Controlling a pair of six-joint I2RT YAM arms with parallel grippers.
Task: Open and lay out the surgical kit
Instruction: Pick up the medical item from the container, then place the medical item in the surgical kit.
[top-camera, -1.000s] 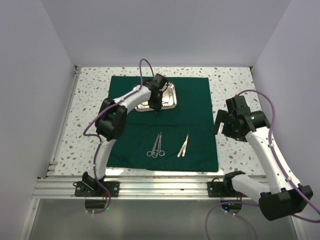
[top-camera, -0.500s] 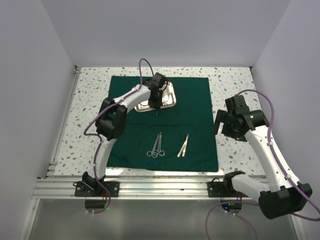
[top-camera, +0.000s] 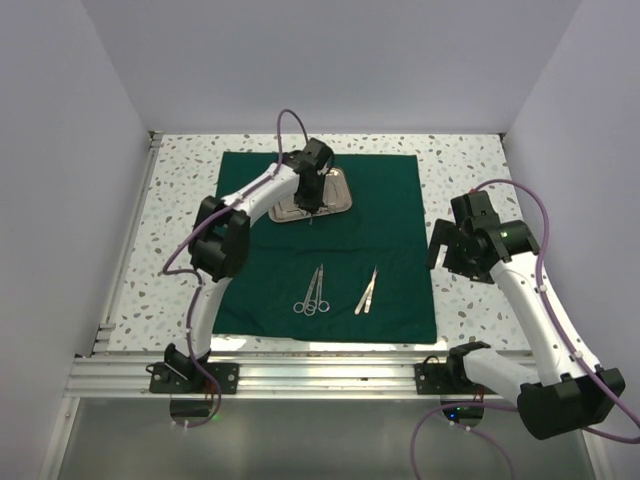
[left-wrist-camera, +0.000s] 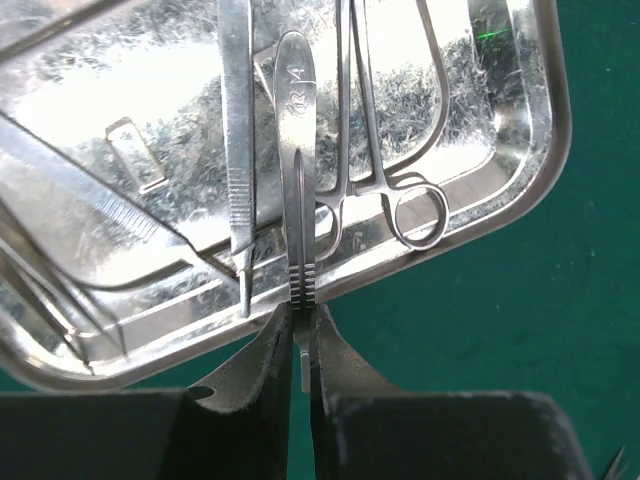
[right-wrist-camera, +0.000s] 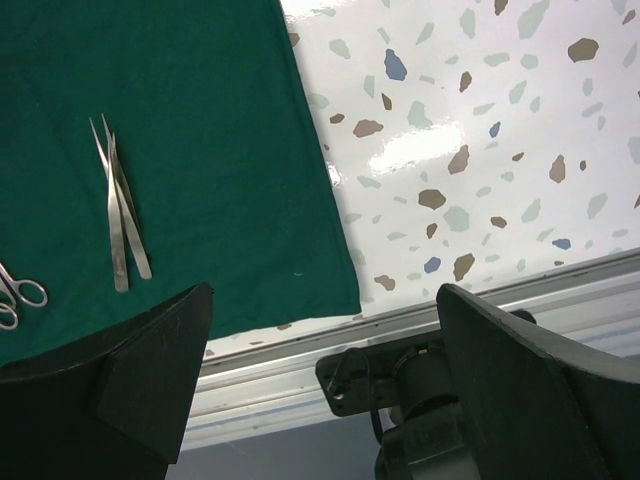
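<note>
Left gripper (left-wrist-camera: 300, 345) pinched shut on a flat steel tool (left-wrist-camera: 297, 150) at the tray (left-wrist-camera: 520, 200) rim, far end of the green cloth (top-camera: 390, 250). Tool's length runs straight away from the gripper, into the tray. Right gripper (right-wrist-camera: 322, 290) wide open, empty, off the cloth's right edge, well apart.

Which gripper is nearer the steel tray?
Left. The left gripper is at the tray's near rim, shut on a steel instrument; the right gripper hangs open beside the drape's right edge.

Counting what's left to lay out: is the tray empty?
No, the tray holds forceps and more, including a scalpel handle pinched in the left fingers.
</note>
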